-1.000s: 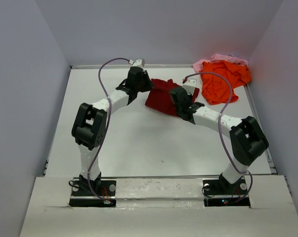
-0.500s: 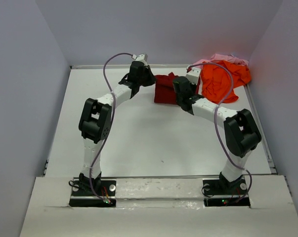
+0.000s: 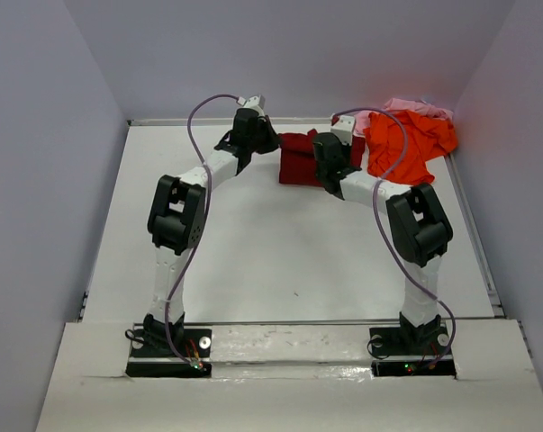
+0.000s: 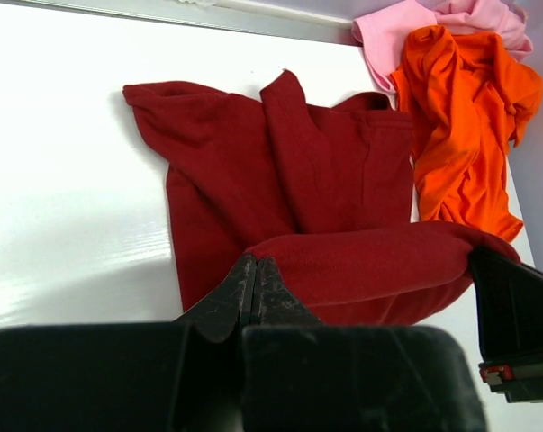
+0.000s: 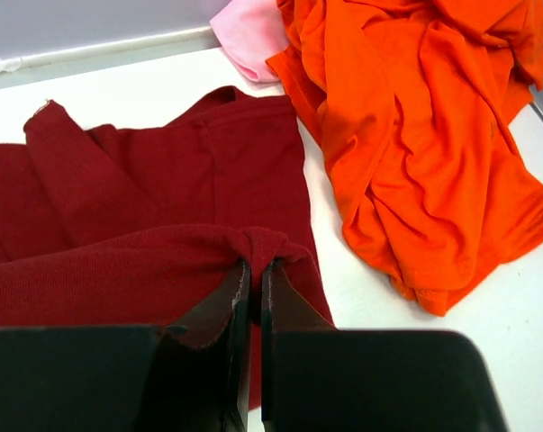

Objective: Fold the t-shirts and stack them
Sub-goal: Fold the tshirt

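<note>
The dark red t-shirt [image 3: 298, 158] lies at the back middle of the table, its near edge lifted and doubled over the rest. It also shows in the left wrist view [image 4: 325, 171] and the right wrist view [image 5: 163, 189]. My left gripper [image 4: 256, 267] is shut on the shirt's lifted edge at its left end. My right gripper [image 5: 256, 268] is shut on the same edge at its right end. In the top view the left gripper [image 3: 273, 144] and right gripper [image 3: 330, 162] flank the shirt. The orange t-shirt [image 3: 406, 144] lies crumpled to the right, over the pale pink t-shirt [image 3: 406, 107].
The back wall and a metal strip [image 4: 235, 18] run just behind the shirts. The right wall stands close to the orange shirt [image 5: 415, 135]. White table [image 3: 271, 252] stretches in front of the shirts toward the arm bases.
Both grippers have carried the dark red shirt's near edge toward the back of the table, folding it over itself. The shirt now looks shorter and more square.
</note>
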